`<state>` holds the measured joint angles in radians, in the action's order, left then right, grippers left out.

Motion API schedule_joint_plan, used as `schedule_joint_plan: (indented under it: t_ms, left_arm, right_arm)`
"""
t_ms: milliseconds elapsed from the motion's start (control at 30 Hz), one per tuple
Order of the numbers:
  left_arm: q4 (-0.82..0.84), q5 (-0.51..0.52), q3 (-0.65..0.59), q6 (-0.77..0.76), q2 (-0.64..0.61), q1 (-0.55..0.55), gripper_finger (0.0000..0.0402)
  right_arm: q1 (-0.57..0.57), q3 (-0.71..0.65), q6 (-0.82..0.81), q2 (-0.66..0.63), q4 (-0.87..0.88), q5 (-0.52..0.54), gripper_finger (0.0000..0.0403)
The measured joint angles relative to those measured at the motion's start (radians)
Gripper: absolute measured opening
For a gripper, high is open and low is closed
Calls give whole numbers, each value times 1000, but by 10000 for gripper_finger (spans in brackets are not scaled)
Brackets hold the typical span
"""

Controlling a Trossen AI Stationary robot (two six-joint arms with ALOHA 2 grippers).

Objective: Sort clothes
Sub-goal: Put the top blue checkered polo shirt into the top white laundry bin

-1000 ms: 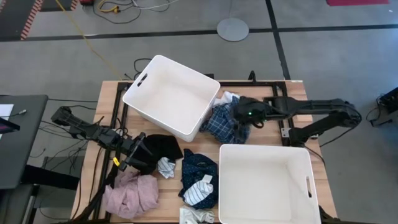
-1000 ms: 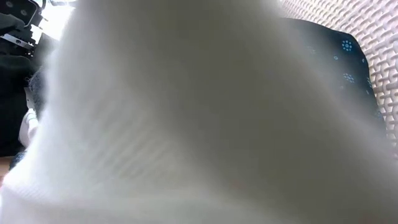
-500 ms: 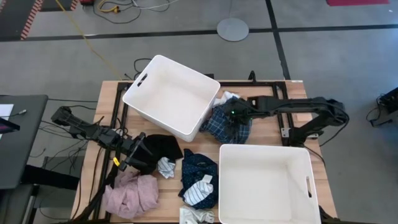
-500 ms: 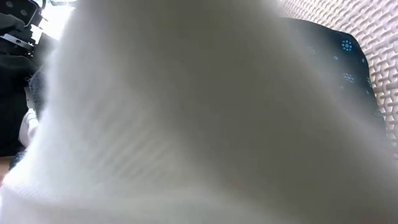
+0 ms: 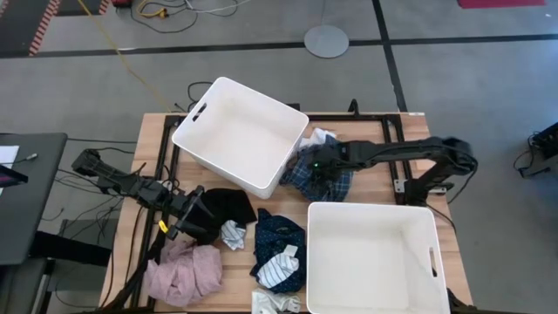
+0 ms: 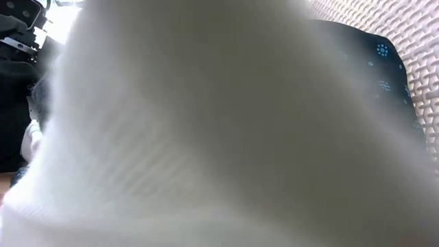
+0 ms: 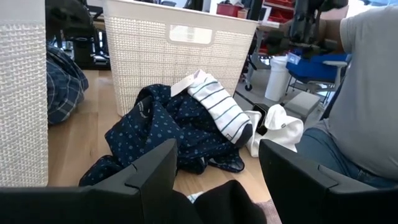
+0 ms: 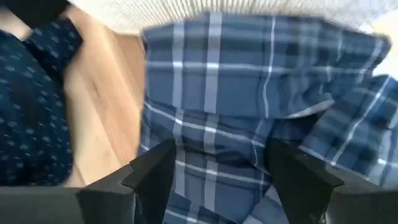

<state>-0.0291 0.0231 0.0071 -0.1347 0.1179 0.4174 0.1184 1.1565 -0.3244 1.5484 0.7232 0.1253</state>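
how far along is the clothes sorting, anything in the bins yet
Nothing looks sorted: both white bins show empty. In hand: the right end effector, open, sits over the blue plaid shirt; the left end effector is at the black garment. Left: pink garment, navy dotted garment, socks.

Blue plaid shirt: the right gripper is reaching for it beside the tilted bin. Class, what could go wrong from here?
1. The blue plaid shirt lies against the tilted white bin; the open right gripper might bump it.
2. The shirt is bunched, so a grab may catch only a fold and slip.
3. A white piece touching it could get dragged along.
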Motion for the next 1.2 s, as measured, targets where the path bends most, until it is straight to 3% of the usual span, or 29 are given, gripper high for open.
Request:
schedule_joint_plan:
  t_ms: [867, 1000, 1200]
  left_arm:
    - [1, 0, 0, 0, 0, 0, 222]
    - [1, 0, 0, 0, 0, 0, 222]
    - [1, 0, 0, 0, 0, 0, 222]
  right_arm:
    - [20, 4, 98, 346, -117, 12, 264]
    - [19, 3, 112, 346, -123, 12, 213]
    - [6, 1, 130, 318, -109, 9, 34]
